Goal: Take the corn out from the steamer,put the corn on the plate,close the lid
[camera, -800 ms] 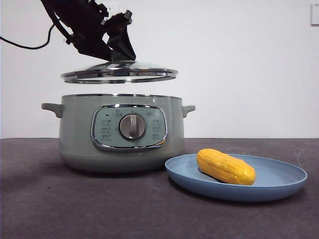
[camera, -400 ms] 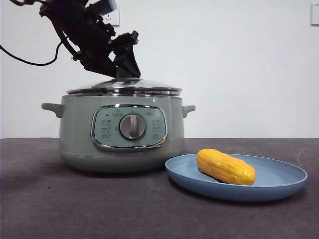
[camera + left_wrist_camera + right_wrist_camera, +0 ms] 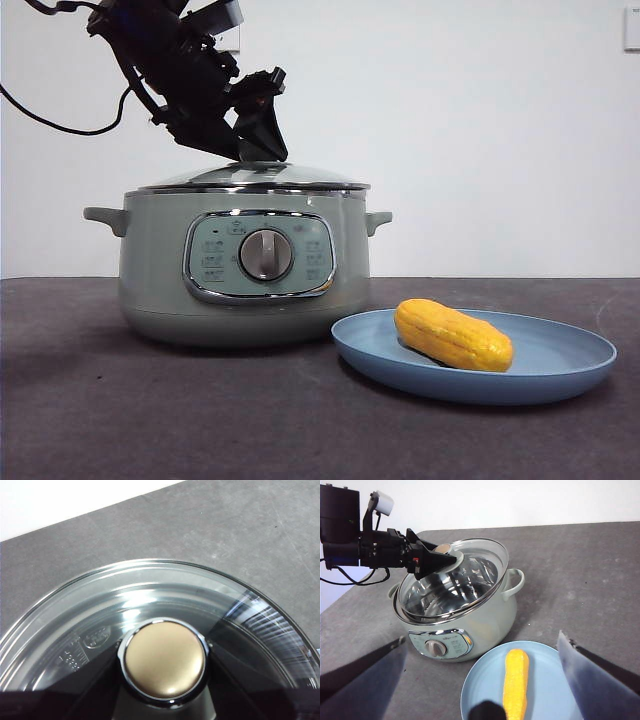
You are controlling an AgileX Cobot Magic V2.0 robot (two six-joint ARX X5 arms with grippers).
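Observation:
The glass lid [image 3: 300, 177] lies on the rim of the sage-green steamer [image 3: 150, 270]. My left gripper [image 3: 258, 150] is shut on the lid's knob [image 3: 164, 659], reaching in from the upper left. The right wrist view shows that gripper [image 3: 442, 560] on the lid [image 3: 470, 575] over the steamer [image 3: 485, 620]. The corn [image 3: 452, 335] lies on the light-blue plate [image 3: 560, 365], to the right of the steamer. My right gripper [image 3: 481, 640] is open and empty, held above the plate [image 3: 480, 685] and the corn [image 3: 516, 682].
The dark grey table [image 3: 100, 420] runs out in front of the steamer and to its left. A black cable [image 3: 60, 125] hangs from the left arm, above and left of the steamer.
My left gripper has lowered the lid from well above the steamer onto its rim. The corn and the plate have not moved.

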